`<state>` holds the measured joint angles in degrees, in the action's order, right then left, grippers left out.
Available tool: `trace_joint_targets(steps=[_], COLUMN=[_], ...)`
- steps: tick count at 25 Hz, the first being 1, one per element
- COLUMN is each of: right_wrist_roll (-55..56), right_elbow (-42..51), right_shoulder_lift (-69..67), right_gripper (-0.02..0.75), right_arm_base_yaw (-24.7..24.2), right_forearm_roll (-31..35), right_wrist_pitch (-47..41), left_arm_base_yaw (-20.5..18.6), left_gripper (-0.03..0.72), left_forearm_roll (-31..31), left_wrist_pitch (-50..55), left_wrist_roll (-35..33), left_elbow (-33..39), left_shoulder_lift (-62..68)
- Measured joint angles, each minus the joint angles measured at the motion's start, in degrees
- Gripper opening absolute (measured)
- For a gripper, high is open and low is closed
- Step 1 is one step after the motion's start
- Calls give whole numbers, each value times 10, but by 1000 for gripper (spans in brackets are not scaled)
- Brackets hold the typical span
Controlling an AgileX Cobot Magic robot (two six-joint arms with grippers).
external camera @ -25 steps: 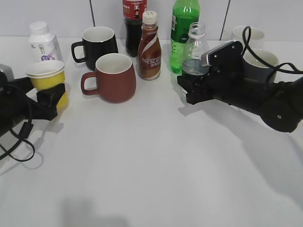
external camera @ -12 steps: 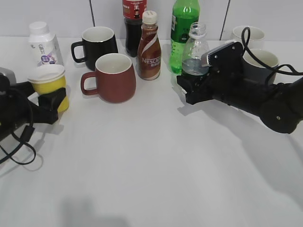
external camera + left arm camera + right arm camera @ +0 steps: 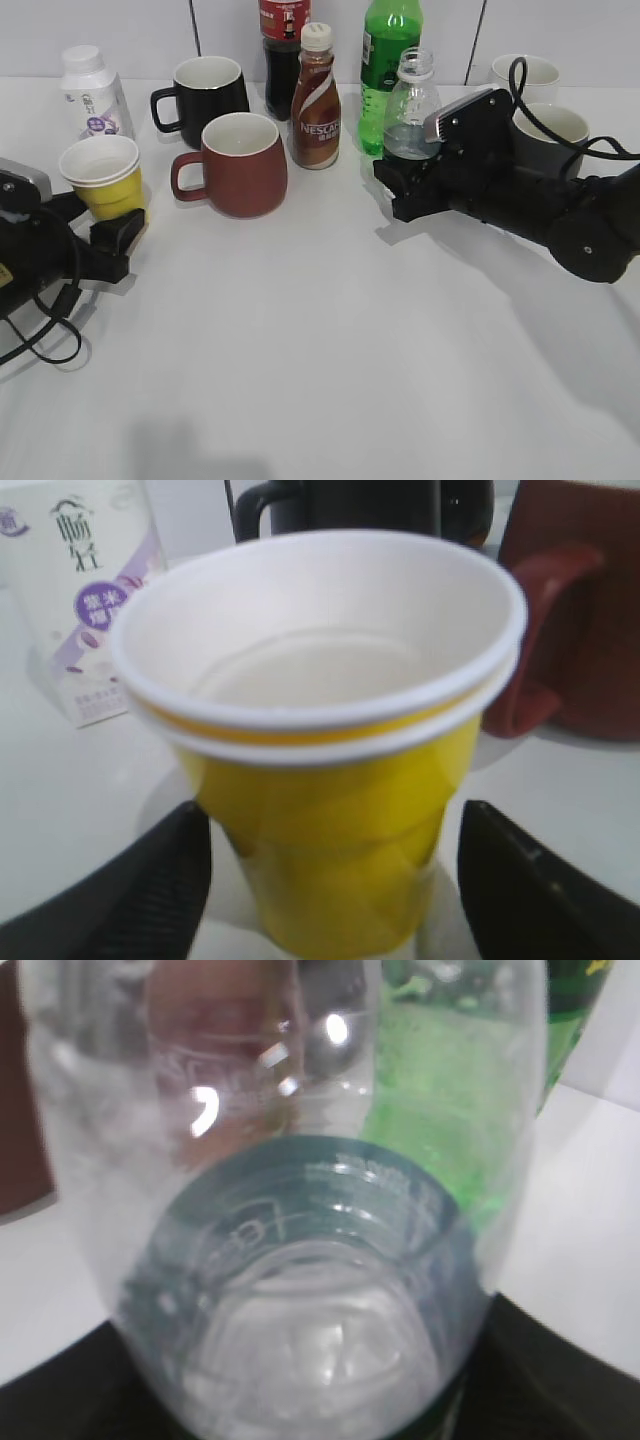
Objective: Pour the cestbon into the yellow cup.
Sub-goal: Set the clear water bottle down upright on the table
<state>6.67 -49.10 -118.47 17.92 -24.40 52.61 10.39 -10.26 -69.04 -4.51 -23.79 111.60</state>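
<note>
The cestbon [image 3: 412, 105] stood upright and uncapped at the back of the counter [image 3: 330, 340], just in front of the green bottle [image 3: 388, 50], with the right end effector [image 3: 400, 180] closed around its lower body. The yellow cup [image 3: 103, 176] sat far left; the left end effector [image 3: 330, 900] straddled its base, fingers [image 3: 150, 880] apart and clear of its sides. Lifting well probably meant keeping the open bottle vertical and clearing the Nescafe bottle [image 3: 316, 100] before tilting. Both arms lay low, reaching in nearly level

five bottles [image 3: 316, 97], four mugs [image 3: 233, 163] (two right, half-hidden), one paper cup [image 3: 103, 176].
</note>
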Motion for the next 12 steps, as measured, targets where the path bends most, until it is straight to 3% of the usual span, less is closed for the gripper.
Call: trace_joint_targets(steps=[12], right_wrist_roll=[-11], right_elbow=[0], right_shoulder_lift=[0], right_gripper=[459], right_arm_base_yaw=[0], right_forearm_roll=[0], right_wrist_pitch=[0], left_arm_base_yaw=[0], left_gripper=[596], left_forearm_roll=[2], left_wrist_pitch=[-3], left_wrist_roll=[-2], left_elbow=[34], left_shoulder_lift=[0])
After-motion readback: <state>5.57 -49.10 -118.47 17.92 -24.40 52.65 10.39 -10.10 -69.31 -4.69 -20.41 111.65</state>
